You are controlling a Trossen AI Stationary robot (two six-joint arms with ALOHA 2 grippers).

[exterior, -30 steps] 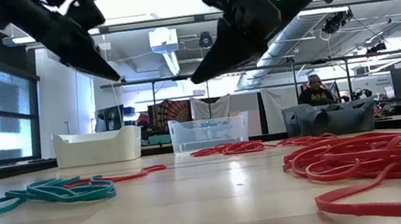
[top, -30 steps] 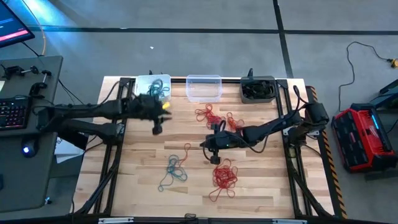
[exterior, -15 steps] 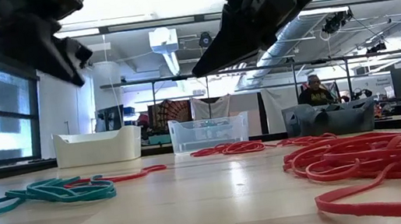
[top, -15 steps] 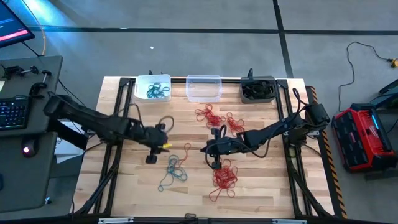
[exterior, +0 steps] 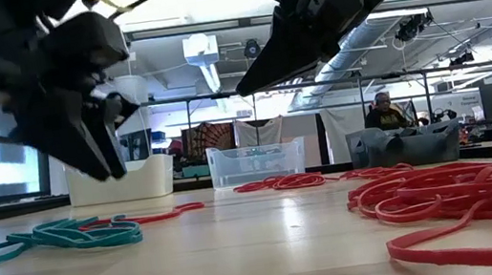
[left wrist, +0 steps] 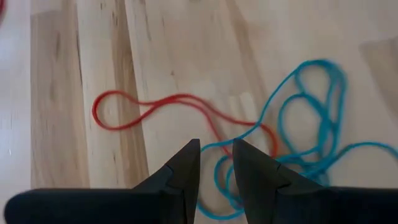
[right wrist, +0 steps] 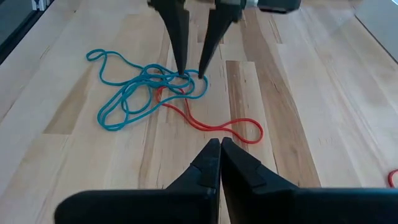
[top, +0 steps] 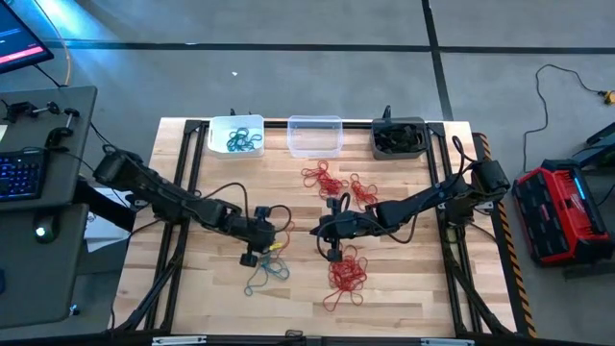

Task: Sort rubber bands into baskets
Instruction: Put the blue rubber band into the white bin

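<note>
Here, on a pale wooden slatted table [top: 404, 288], the nearest thing is a tangle of thin red rubber bands [top: 346, 274], lying right of the middle near the front edge. To its left lies a loose bunch of teal rubber bands [top: 267, 269], with one long red band [right wrist: 214, 127] running out of it across the boards.

The left gripper [top: 258, 245] is down over the far edge of that teal bunch. Its two dark fingers [left wrist: 186, 168] stand a little apart, tips just above the teal strands where the red band crosses them; nothing is lifted between them.

The right gripper [top: 330, 234] hangs just to the right, above the table between the two red piles, pointing toward the left gripper. Its jaws are pressed together and hold nothing.

Farther back, a second scatter of red rubber bands [top: 332, 181] lies around the middle of the table.

Along the far edge stand three small rectangular plastic tubs in a row. The white tub [top: 215, 133] on the left has teal bands inside. The clear tub [top: 315, 135] sits in the middle. The dark grey tub [top: 399, 137] on the right holds dark bands.

Beyond the table, a person [exterior: 383, 110] sits far off in the room.
</note>
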